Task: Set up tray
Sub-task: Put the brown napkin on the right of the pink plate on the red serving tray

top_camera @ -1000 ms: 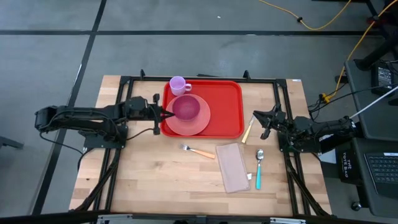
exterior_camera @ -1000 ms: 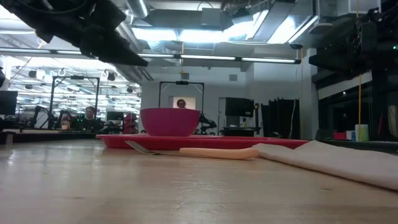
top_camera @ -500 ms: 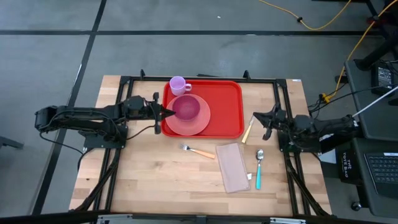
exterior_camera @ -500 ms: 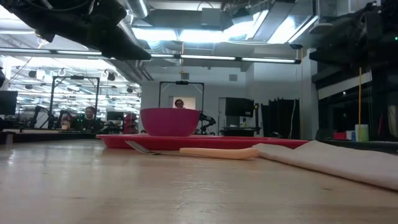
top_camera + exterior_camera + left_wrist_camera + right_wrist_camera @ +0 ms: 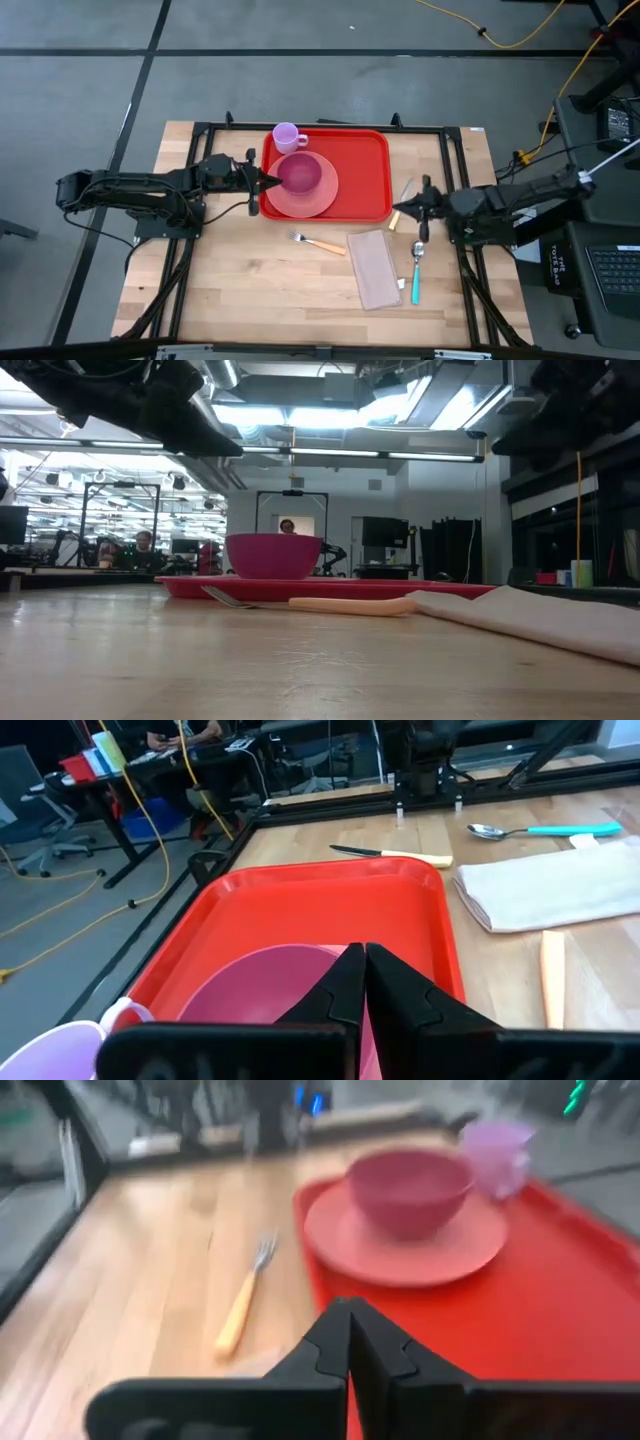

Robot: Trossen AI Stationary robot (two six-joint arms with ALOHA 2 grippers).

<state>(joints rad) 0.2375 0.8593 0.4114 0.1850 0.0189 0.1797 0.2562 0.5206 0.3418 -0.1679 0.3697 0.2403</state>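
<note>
**Tray sits mid-desk with a claw at each side**

So the red tray (image 5: 355, 175) lies flat toward the far middle of the wooden desk (image 5: 240, 290). It carries a salmon-pink plate (image 5: 300, 195) on its left half with a magenta bowl (image 5: 300, 173) on top, and a lilac cup (image 5: 287, 136) in the far-left corner.

The left claw (image 5: 268, 181) is right at the tray's left rim, tips by the bowl. The left wrist view has its fingers (image 5: 345, 985) pressed together, so it's clenched on nothing, with the tray spreading out just past them.

The right claw (image 5: 412, 209) is just off the tray's right edge, over the yellow-handled knife (image 5: 399, 208) lying on the desk there. Its fingers (image 5: 345, 1342) look clenched too; can't see it holding anything.

On the desk near the tray's front: a fork (image 5: 318, 243), a folded napkin (image 5: 374, 268) and a teal-handled spoon (image 5: 416, 270).
</note>
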